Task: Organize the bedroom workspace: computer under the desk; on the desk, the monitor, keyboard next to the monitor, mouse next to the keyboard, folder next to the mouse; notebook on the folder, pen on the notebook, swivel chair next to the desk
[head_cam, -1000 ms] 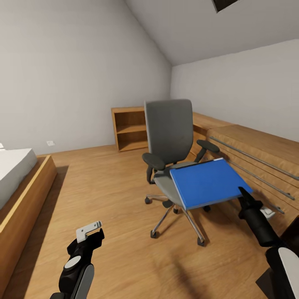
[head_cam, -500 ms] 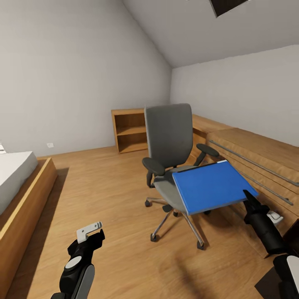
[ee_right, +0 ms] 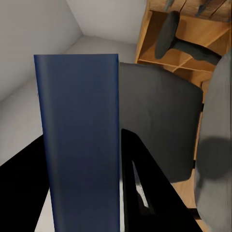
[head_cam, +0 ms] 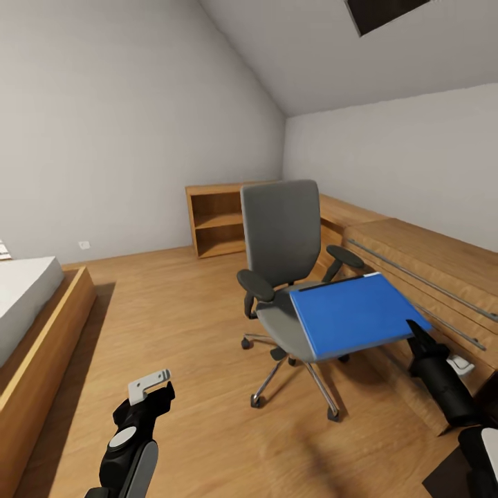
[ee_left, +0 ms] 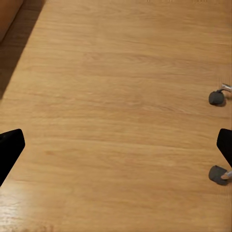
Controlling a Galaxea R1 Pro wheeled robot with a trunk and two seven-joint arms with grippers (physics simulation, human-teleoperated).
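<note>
One large flat bright blue folder (head_cam: 353,313) is held lifted and nearly level over the front edge of the seat of the one grey padded swivel chair with black armrests (head_cam: 283,252), its near corner pinched between the closed fingers of the right gripper (head_cam: 416,333). The left gripper (head_cam: 153,387) hangs with fingers spread wide and empty over the broad bare wooden floor (head_cam: 180,332), two chair castors (ee_left: 216,97) nearby. One white-topped bed in a wooden frame (head_cam: 31,304) stands left of the chair, one open wooden shelf unit (head_cam: 216,218) behind it.
</note>
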